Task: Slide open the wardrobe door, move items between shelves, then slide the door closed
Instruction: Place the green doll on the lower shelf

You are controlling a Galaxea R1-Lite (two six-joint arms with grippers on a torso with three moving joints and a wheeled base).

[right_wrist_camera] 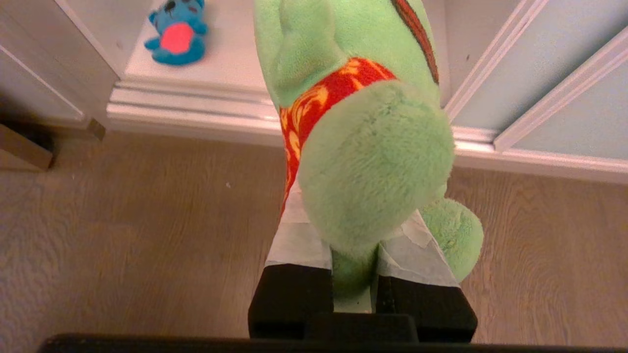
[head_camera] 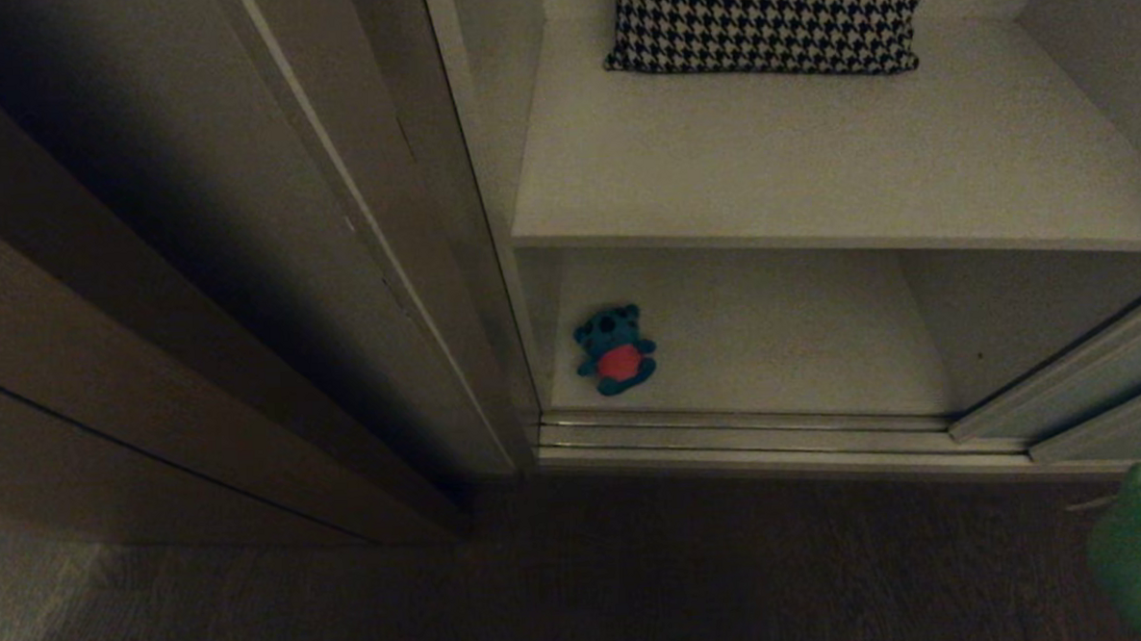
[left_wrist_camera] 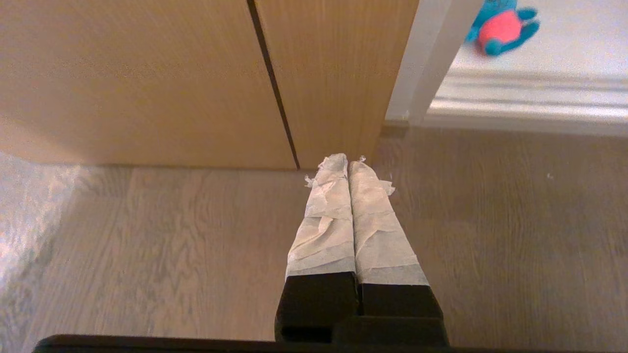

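The right gripper (right_wrist_camera: 354, 260) was clamped on the green frog (right_wrist_camera: 363, 147), held above the wooden floor (right_wrist_camera: 122, 235) before the wardrobe. The left gripper (left_wrist_camera: 349, 169) hung over the floor with fingers pressed together. The teal bear (head_camera: 614, 349) lay on the lower shelf (head_camera: 774, 350). The sliding door (head_camera: 1074, 380) stood pushed right.

Bear (head_camera: 615, 350) on bottom shelf (head_camera: 774, 350)

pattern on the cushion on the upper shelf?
Black-and-white houndstooth on the square fabric cushion, lying at the back of the white upper shelf board. Best in head view.
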